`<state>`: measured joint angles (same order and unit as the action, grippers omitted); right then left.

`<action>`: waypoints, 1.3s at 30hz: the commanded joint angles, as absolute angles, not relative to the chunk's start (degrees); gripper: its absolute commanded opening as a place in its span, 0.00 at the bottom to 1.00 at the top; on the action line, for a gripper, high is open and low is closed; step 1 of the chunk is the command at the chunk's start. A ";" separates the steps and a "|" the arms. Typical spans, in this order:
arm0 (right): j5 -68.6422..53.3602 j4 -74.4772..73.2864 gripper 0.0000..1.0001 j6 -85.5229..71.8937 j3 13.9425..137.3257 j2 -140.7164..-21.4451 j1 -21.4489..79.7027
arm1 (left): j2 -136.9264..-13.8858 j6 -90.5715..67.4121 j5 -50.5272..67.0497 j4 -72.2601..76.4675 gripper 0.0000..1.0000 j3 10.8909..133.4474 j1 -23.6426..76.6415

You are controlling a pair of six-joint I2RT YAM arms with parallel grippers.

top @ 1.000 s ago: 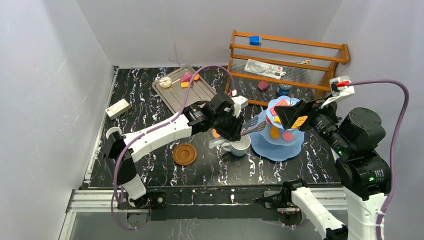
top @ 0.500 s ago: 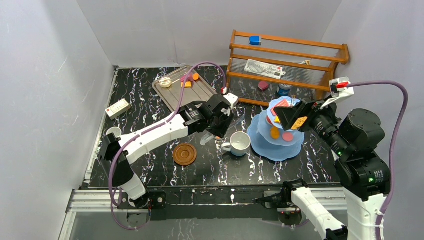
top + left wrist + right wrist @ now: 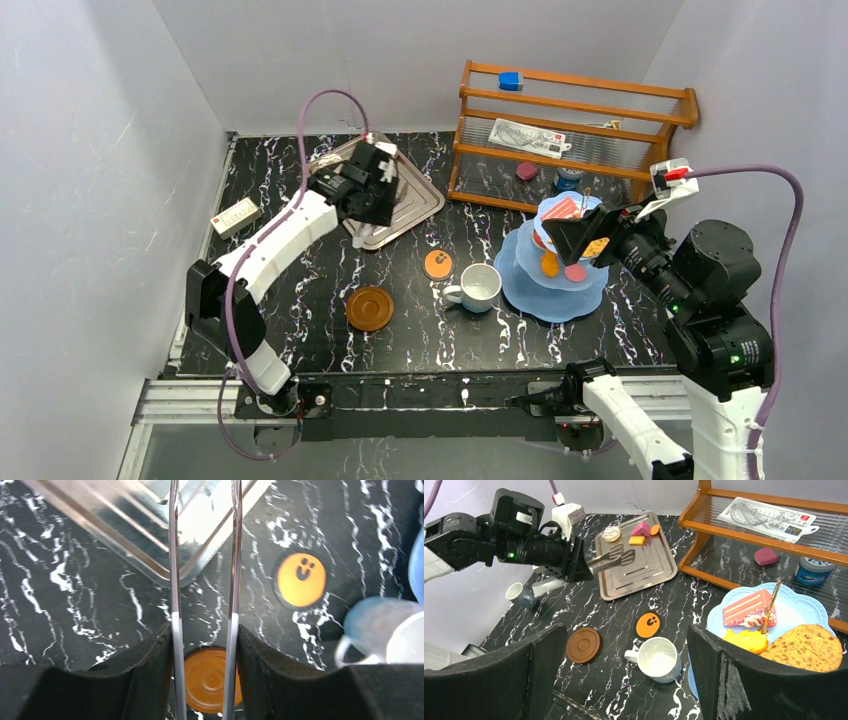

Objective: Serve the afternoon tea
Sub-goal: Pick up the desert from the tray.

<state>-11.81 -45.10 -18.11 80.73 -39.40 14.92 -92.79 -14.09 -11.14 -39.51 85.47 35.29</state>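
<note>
The silver tray [image 3: 659, 575] at the back left holds four small pastries bunched at its far corner: a white donut [image 3: 612, 533], a pink cake [image 3: 641, 529] and two orange pieces [image 3: 637, 540]. The light-blue stand [image 3: 799, 607] carries a pink cake slice [image 3: 749, 609], a yellow piece [image 3: 746, 641] and a large cookie [image 3: 806, 647] on its top tier. The white mug [image 3: 480, 287] stands just left of the stand, with an orange smiley disc [image 3: 437, 264] near it and the brown saucer [image 3: 369, 308] further left on the table. The left gripper [image 3: 204, 640] is clamped on the metal tongs [image 3: 614, 557]; the tongs' tips stand apart over the tray's bare middle, just short of the pastries. The right gripper [image 3: 626, 635] hangs beside the stand's top tier with its jaws wide apart, the cookie close to its right finger. In the top view the left arm covers the tray's pastries, and the grey mug [image 3: 519, 594] shows only from the right wrist. The pieces on the stand's lower tiers are too small to name. The left wrist view cuts off the tong tips
</note>
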 commanded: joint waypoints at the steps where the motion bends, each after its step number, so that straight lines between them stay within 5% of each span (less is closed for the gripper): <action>1: -12.70 -41.23 0.99 -18.37 81.13 -38.85 14.88 | -89.65 -12.83 -9.62 -38.19 0.43 85.91 28.61; 16: -12.75 -41.04 0.99 -18.45 80.57 -38.22 14.86 | -102.12 -11.42 -8.46 -35.54 0.44 95.84 10.71; 39: -12.82 -40.52 0.99 -18.54 81.38 -39.70 14.89 | -110.92 -5.99 -3.55 -32.43 0.47 97.69 6.06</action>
